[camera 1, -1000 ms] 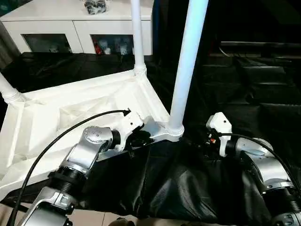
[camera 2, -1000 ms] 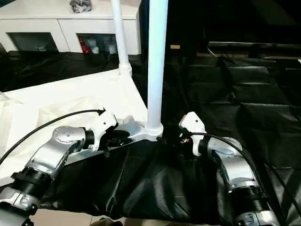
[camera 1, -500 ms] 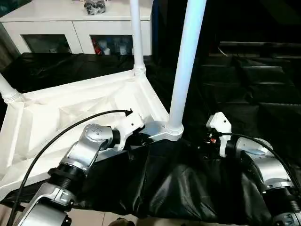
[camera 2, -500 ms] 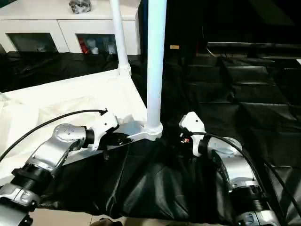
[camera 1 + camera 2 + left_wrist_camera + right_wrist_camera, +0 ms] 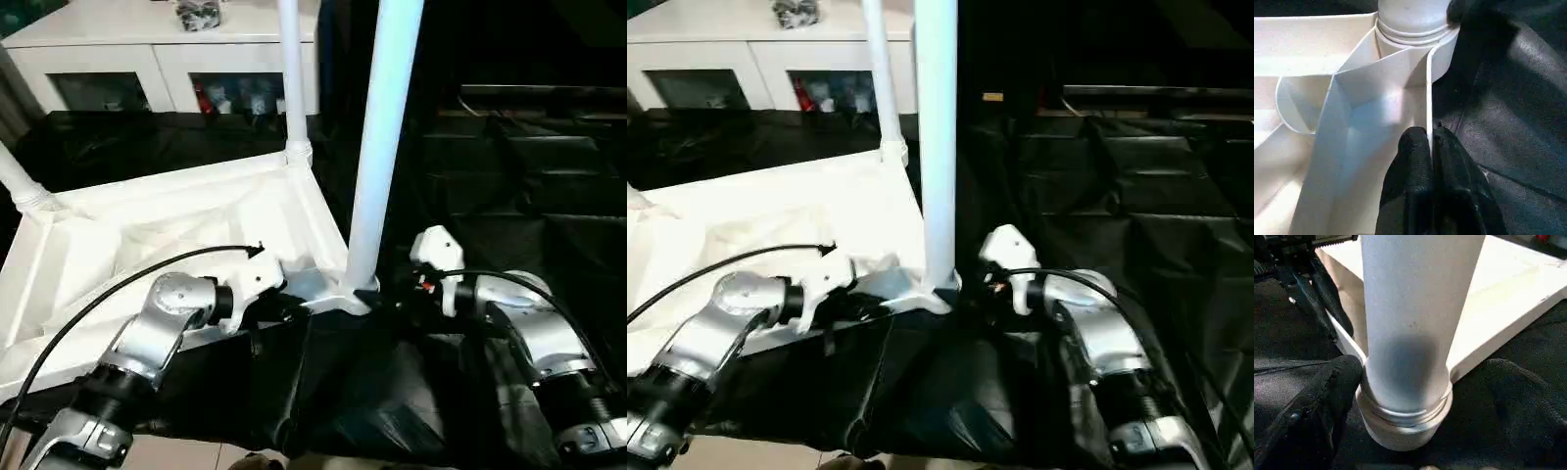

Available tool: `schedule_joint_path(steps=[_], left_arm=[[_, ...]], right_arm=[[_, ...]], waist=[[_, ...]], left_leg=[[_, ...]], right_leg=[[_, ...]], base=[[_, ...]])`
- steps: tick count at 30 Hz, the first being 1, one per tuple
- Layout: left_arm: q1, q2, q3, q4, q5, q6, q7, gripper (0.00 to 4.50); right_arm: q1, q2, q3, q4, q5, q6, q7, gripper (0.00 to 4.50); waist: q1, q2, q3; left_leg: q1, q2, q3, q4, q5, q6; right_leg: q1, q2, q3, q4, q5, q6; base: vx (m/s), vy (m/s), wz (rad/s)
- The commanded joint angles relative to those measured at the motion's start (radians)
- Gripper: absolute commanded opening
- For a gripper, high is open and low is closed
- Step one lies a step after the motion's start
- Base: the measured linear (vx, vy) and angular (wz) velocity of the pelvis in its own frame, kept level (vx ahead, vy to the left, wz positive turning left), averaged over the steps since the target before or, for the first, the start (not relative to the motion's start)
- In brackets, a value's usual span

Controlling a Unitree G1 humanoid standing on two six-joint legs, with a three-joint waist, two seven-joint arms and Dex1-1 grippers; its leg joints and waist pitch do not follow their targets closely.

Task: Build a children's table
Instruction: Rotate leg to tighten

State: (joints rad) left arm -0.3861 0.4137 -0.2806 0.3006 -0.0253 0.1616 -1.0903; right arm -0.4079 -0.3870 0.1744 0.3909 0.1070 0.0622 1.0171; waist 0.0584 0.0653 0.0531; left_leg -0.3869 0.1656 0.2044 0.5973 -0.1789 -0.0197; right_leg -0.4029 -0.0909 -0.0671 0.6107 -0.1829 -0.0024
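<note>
The white tabletop [image 5: 147, 225] lies underside up on black cloth, its ribs showing. Three white legs stand upright in its corner sockets: the near leg [image 5: 382, 147], a far leg [image 5: 292, 69] and one at the left edge [image 5: 20, 181]. My left gripper [image 5: 1431, 142] is shut on the tabletop's thin rim just beside the near corner socket [image 5: 1415, 29]. My right gripper [image 5: 1425, 369] is open around the near leg's base [image 5: 1405, 382]. One finger [image 5: 1327, 401] rests against the socket collar, and the other finger [image 5: 1518, 391] stands apart from it.
A white cabinet with glass doors [image 5: 167, 49] stands behind the tabletop. Black cloth [image 5: 343, 392] covers the work surface, bunched in folds near me. A dark shelf edge [image 5: 539, 98] runs across the back right.
My right gripper has moved left, from clear of the corner socket to straddling the near leg's base. My left gripper keeps its hold on the rim. The tabletop has shifted slightly toward me.
</note>
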Motion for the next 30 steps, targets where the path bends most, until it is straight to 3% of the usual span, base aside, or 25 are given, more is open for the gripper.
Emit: schedule_joint_path(steps=[1,2,7,8,12,13,18,23,26,29,30], left_arm=[[0.015,-0.016,0.023,-0.029,-0.064,-0.041,-0.013,0.00],[0.015,-0.016,0.023,-0.029,-0.062,-0.042,-0.009,0.00],[0.017,-0.015,0.023,-0.027,-0.049,-0.045,0.001,0.00],[0.017,-0.015,0.022,-0.027,-0.047,-0.045,0.002,0.00],[0.014,-0.015,0.020,-0.022,-0.043,-0.048,0.004,0.00],[0.014,-0.015,0.020,-0.021,-0.043,-0.048,0.004,0.00],[0.013,-0.010,0.020,-0.016,-0.040,-0.051,0.003,0.00],[0.013,-0.003,0.022,-0.015,-0.040,-0.049,0.002,0.00],[0.013,0.002,0.026,-0.016,-0.039,-0.047,0.003,0.00],[0.012,0.010,0.031,-0.015,-0.035,-0.045,0.008,0.00],[0.013,0.017,0.035,-0.021,-0.035,-0.038,0.011,0.00]], right_arm=[[-0.025,0.005,0.013,0.021,-0.009,-0.015,0.010,4.47],[-0.031,0.008,0.015,0.032,-0.009,-0.017,0.013,4.20],[-0.062,0.019,0.025,0.079,-0.017,-0.039,0.022,3.94],[-0.066,0.021,0.027,0.085,-0.019,-0.042,0.023,3.71],[-0.098,0.042,0.044,0.133,-0.025,-0.059,0.036,3.69],[-0.099,0.043,0.046,0.137,-0.025,-0.061,0.039,3.38],[-0.106,0.047,0.052,0.154,-0.024,-0.067,0.054,2.99],[-0.115,0.050,0.058,0.179,-0.025,-0.079,0.070,2.70],[-0.117,0.053,0.058,0.182,-0.026,-0.080,0.079,2.60],[-0.115,0.057,0.064,0.185,-0.027,-0.082,0.086,2.56],[-0.113,0.056,0.067,0.181,-0.026,-0.079,0.093,2.56]], waist=[[0.004,-0.024,-0.064],[0.003,-0.027,-0.064],[0.004,-0.025,-0.065],[0.004,-0.025,-0.066],[0.001,-0.025,-0.065],[0.001,-0.028,-0.066],[0.003,-0.027,-0.067],[0.003,-0.029,-0.066],[0.002,-0.037,-0.067],[0.004,-0.033,-0.067],[0.002,-0.039,-0.059]], left_leg=[[0.018,0.066,-0.035,-0.071,-0.245,0.057],[0.017,0.066,-0.035,-0.071,-0.242,0.058],[0.017,0.066,-0.034,-0.069,-0.225,0.065],[0.018,0.066,-0.034,-0.069,-0.224,0.065],[0.017,0.065,-0.034,-0.068,-0.231,0.065],[0.017,0.065,-0.034,-0.068,-0.229,0.065],[0.017,0.066,-0.033,-0.067,-0.210,0.072],[0.016,0.065,-0.032,-0.065,-0.209,0.075],[0.016,0.065,-0.032,-0.065,-0.200,0.078],[0.017,0.065,-0.032,-0.065,-0.196,0.079],[0.015,0.065,-0.032,-0.068,-0.206,0.081]], right_leg=[[0.039,-0.067,0.048,-0.082,-0.301,-0.220],[0.039,-0.066,0.048,-0.082,-0.298,-0.220],[0.040,-0.065,0.048,-0.079,-0.279,-0.224],[0.040,-0.066,0.048,-0.078,-0.276,-0.226],[0.039,-0.065,0.048,-0.078,-0.282,-0.229],[0.039,-0.066,0.047,-0.078,-0.283,-0.230],[0.040,-0.065,0.047,-0.075,-0.262,-0.232],[0.041,-0.065,0.047,-0.075,-0.268,-0.233],[0.041,-0.065,0.047,-0.074,-0.259,-0.233],[0.041,-0.065,0.047,-0.073,-0.262,-0.232],[0.037,-0.065,0.048,-0.076,-0.280,-0.226]], base=[[0.000,0.000,0.00],[0.000,0.000,0.00],[0.000,0.000,0.00],[0.000,0.000,0.00],[0.000,0.000,0.00],[0.000,0.000,0.00],[0.000,0.000,0.00],[0.000,0.000,0.00],[0.000,0.000,0.00],[0.000,0.000,0.00],[0.000,0.000,0.00]])
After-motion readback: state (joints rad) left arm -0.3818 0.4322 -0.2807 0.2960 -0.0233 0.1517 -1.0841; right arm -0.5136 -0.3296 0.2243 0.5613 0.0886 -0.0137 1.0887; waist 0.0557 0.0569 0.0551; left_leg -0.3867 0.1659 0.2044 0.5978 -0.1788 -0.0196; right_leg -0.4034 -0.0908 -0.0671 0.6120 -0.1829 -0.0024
